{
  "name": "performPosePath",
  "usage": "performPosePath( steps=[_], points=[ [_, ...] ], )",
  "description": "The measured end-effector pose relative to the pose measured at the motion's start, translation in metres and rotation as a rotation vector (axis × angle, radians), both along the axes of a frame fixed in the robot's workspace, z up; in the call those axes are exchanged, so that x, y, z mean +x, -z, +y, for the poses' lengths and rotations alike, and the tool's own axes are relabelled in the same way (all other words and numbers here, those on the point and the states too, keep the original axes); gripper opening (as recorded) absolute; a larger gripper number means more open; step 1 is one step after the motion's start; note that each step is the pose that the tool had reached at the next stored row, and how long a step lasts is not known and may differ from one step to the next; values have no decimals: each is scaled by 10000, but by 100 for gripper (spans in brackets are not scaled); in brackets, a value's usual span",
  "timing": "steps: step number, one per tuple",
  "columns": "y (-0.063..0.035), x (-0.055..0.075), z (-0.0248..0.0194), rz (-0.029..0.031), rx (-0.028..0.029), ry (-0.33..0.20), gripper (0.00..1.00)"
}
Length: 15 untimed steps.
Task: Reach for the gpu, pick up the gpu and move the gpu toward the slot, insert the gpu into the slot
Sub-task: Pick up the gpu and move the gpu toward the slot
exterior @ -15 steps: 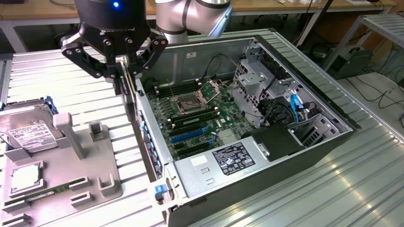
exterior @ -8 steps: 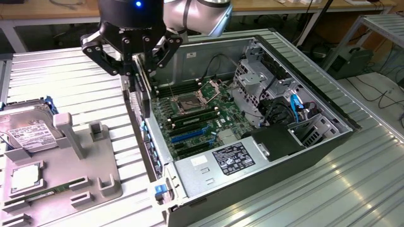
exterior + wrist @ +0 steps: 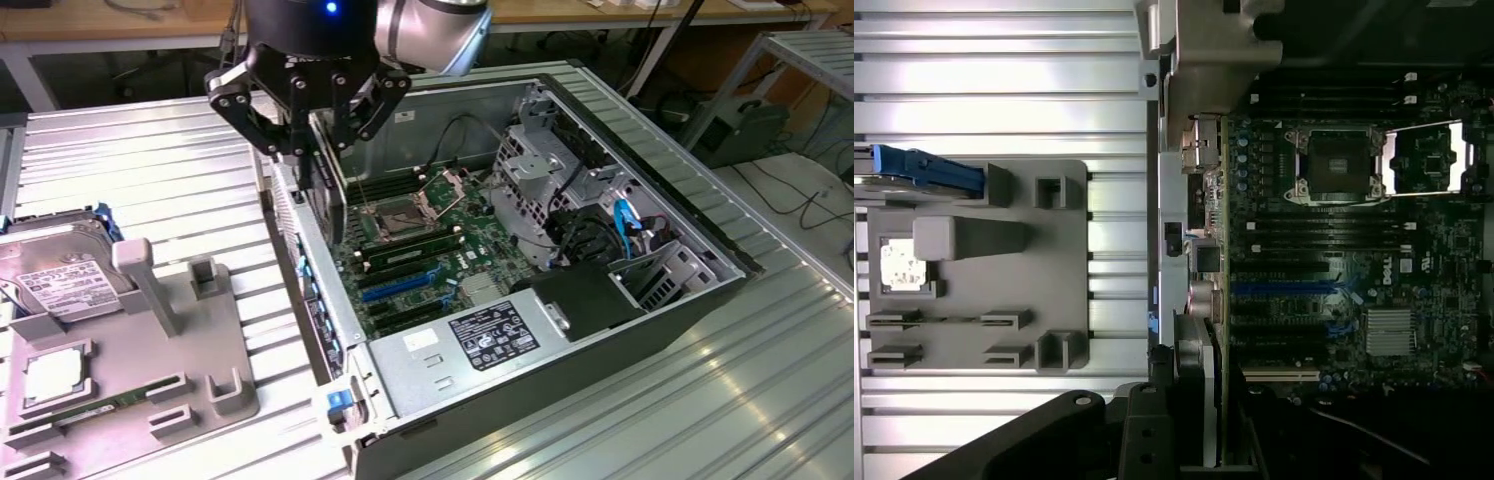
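over the open computer case's (image 3: pixel 574 400) rear edge, the gpu (image 3: pixel 334 200) hangs upright, clamped between the gripper's (image 3: pixel 310 150) fingers, its lower end beside the motherboard (image 3: pixel 414 260); a grey tray (image 3: pixel 120 370) lies near the worktop's (image 3: pixel 160 150) corner.

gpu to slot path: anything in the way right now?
Nothing visible. The gripper holds the gpu upright just inside the case's rear wall, above the motherboard. The blue slot lies bare, with no card or cable across it.
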<state>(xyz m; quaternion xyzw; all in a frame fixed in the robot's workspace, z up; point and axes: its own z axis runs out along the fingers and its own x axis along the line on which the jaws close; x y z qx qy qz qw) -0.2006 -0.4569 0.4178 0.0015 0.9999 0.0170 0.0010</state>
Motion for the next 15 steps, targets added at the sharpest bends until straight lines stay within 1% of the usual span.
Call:
performPosePath(
  steps=[5,15],
  points=[
    [0,93,0,0,1,-5,28],
    [2,345,0,0,7,-36,28]
  ],
)
